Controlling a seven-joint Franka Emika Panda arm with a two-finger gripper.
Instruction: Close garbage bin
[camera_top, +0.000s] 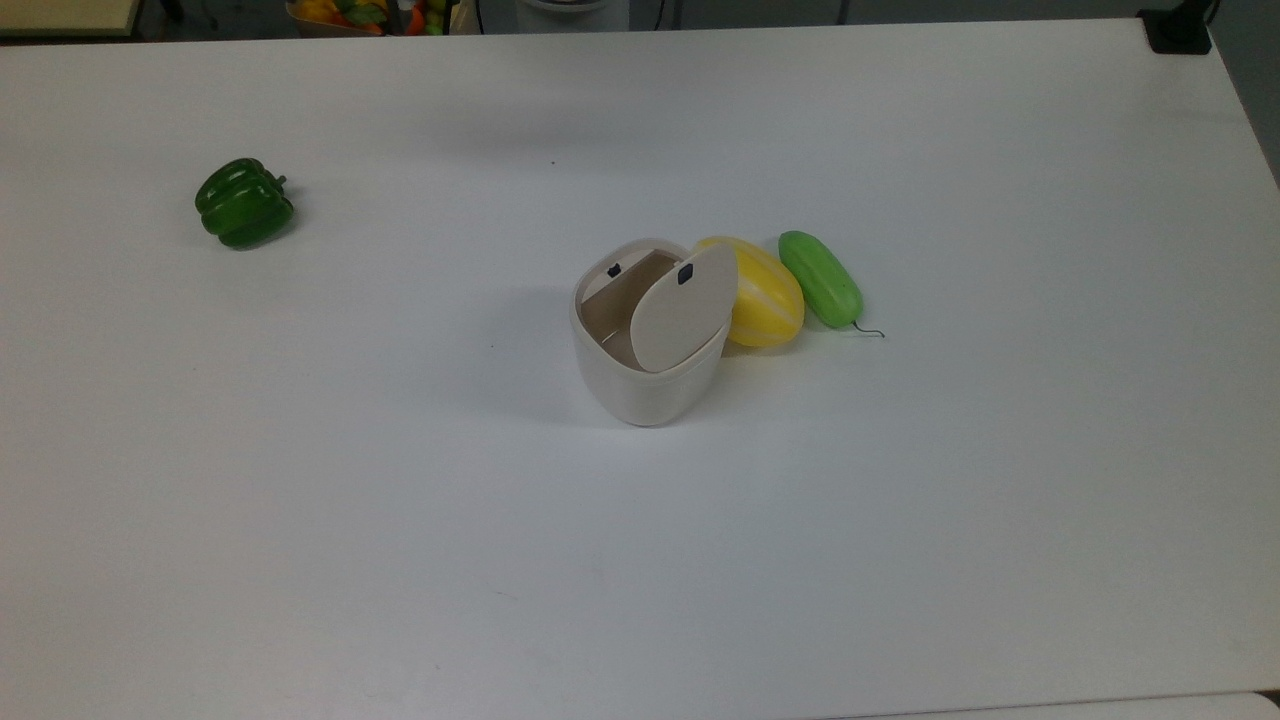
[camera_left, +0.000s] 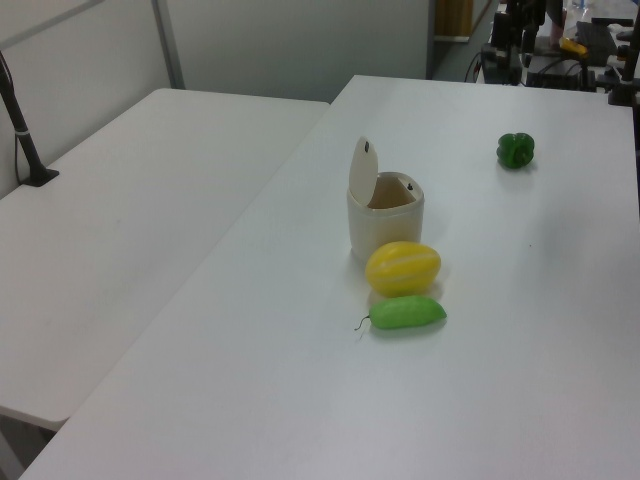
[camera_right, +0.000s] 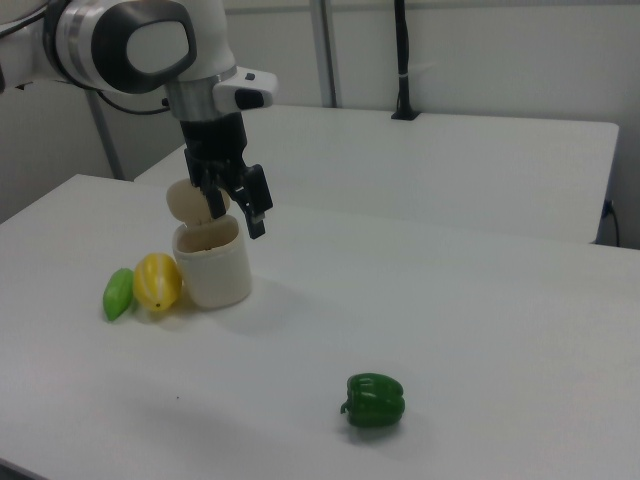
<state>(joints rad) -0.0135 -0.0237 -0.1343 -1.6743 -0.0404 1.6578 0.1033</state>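
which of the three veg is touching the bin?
The yellow melon: it sits right against the bin under the raised lid. The cucumber lies beyond the melon; the pepper sits far off alone.

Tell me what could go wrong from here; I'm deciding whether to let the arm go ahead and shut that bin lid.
1. The garbage bin stands loose on the table; a sideways push on its upright lid could slide or tip it rather than swing the lid down.
2. The yellow melon lies right against the bin on the lid's side, with the green cucumber beside it; a shoved bin would likely knock them.
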